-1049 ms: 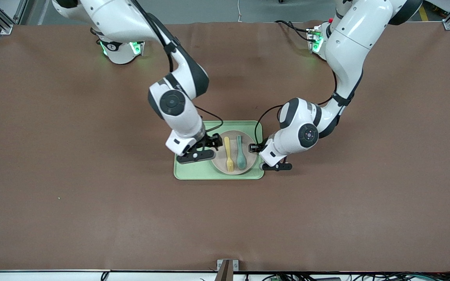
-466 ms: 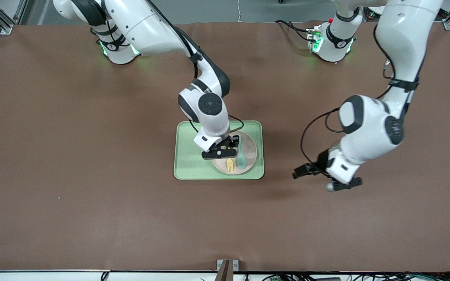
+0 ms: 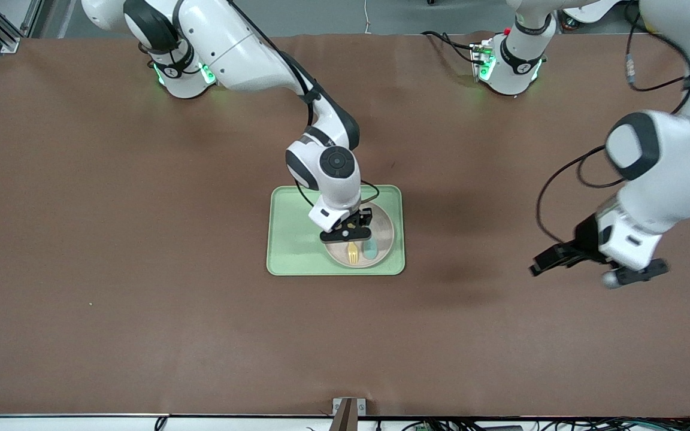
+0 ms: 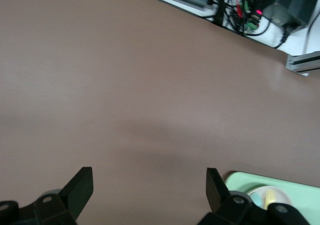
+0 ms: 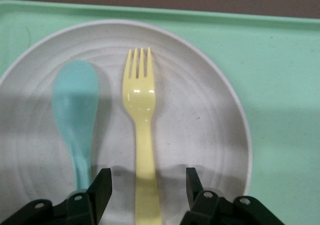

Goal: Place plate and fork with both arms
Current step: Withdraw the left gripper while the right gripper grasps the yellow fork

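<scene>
The off-white plate (image 3: 384, 233) lies in the light green tray (image 3: 294, 239), at the end toward the left arm. The pale yellow fork (image 3: 353, 254) lies on the plate beside a teal spoon (image 3: 371, 248). In the right wrist view the fork (image 5: 141, 135) lies on the plate (image 5: 200, 120), its handle between the spread fingers. My right gripper (image 3: 348, 230) is open and empty, low over the fork's handle; it also shows in the right wrist view (image 5: 147, 187). My left gripper (image 3: 590, 266) is open and empty, up over bare table toward the left arm's end; it also shows in the left wrist view (image 4: 147, 187).
The teal spoon (image 5: 76, 110) lies close beside the fork. The tray (image 5: 280, 85) stands raised around the plate. A brown mat (image 3: 141, 299) covers the table. A corner of the tray (image 4: 280, 190) shows in the left wrist view.
My left gripper has swung away from the tray's edge, out over bare table toward the left arm's end. My right gripper has moved from beside the plate to over the fork's handle.
</scene>
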`<state>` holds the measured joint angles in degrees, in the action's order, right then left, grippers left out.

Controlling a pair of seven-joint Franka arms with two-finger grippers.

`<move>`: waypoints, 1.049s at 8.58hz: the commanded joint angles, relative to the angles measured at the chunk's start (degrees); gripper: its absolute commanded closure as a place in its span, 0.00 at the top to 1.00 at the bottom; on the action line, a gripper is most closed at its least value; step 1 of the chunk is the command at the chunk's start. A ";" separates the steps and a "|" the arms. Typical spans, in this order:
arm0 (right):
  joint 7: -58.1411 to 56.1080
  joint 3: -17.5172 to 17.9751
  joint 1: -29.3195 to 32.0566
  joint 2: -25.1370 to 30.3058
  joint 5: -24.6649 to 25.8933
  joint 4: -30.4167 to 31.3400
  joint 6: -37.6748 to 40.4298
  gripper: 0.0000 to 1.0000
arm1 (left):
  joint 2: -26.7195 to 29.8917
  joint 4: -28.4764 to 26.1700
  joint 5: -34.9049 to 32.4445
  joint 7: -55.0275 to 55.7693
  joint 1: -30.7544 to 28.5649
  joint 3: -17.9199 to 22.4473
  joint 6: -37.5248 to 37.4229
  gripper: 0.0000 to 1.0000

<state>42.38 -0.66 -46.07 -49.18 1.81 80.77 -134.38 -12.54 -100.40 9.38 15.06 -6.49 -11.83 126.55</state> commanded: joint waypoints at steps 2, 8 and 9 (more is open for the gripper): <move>2.09 -0.48 -0.42 -0.74 1.44 -0.97 0.08 0.54 | 12.76 -1.99 -7.86 -2.73 9.91 12.51 -11.64 0.99; 7.71 -0.65 -0.77 -1.09 1.53 -0.97 0.43 0.13 | 17.46 2.81 -9.91 -12.07 11.33 15.17 -27.48 0.99; 7.71 -0.65 -0.69 -0.92 1.35 -0.97 0.70 0.04 | 17.37 4.67 -10.00 -12.16 11.33 15.25 -30.02 0.99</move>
<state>48.23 -1.01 -46.55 -49.63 1.88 80.20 -134.12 5.29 -99.10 0.62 3.74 4.61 3.08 99.93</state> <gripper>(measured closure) 0.802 0.004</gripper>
